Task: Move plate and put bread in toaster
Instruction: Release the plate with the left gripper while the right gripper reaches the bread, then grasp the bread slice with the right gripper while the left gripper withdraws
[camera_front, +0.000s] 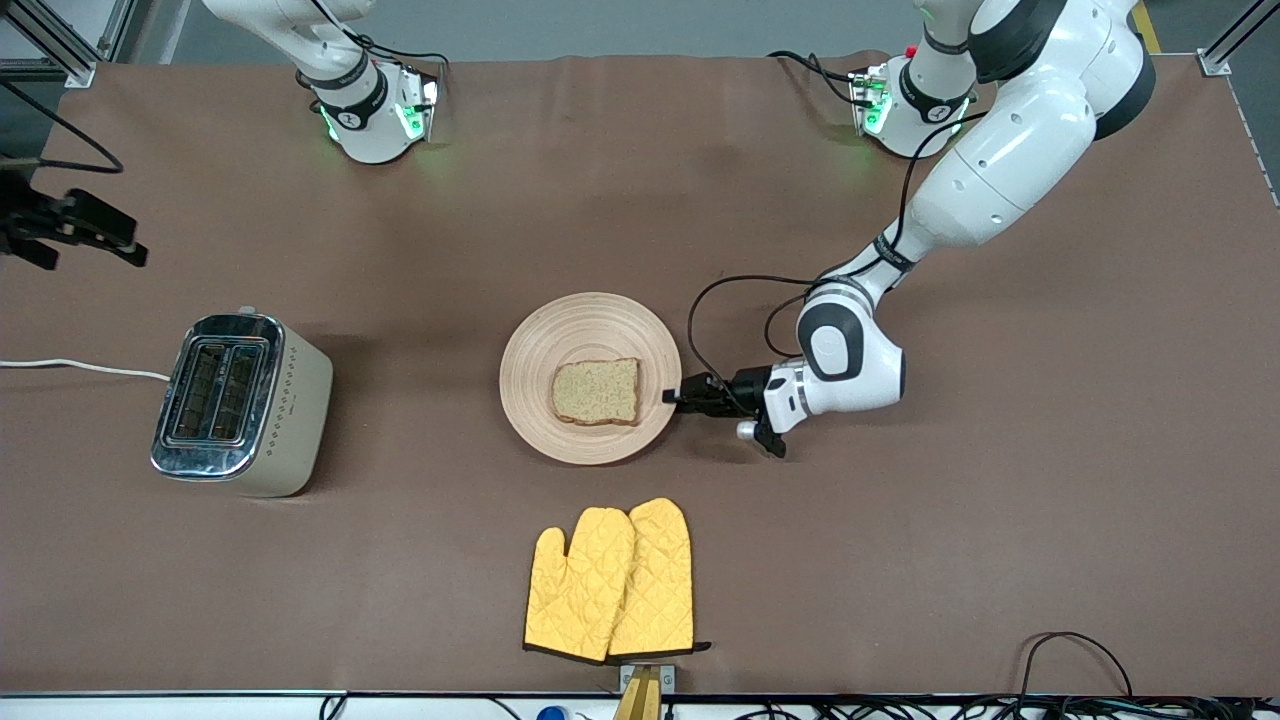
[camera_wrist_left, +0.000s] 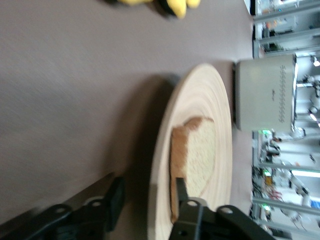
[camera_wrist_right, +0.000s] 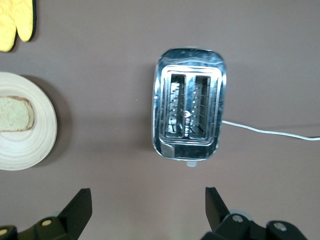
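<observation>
The pale wooden plate lies mid-table with the bread flat on it. My left gripper is at the plate's rim on the side toward the left arm's end. In the left wrist view its jaws are open and straddle the rim of the plate, one finger above near the bread and one below, with a gap showing. The toaster stands toward the right arm's end. My right gripper hangs open and holds nothing, with the toaster in its wrist view.
Two yellow oven mitts lie near the table's front edge, nearer the camera than the plate. The toaster's white cord runs off toward the right arm's end of the table. Both toaster slots are uncovered.
</observation>
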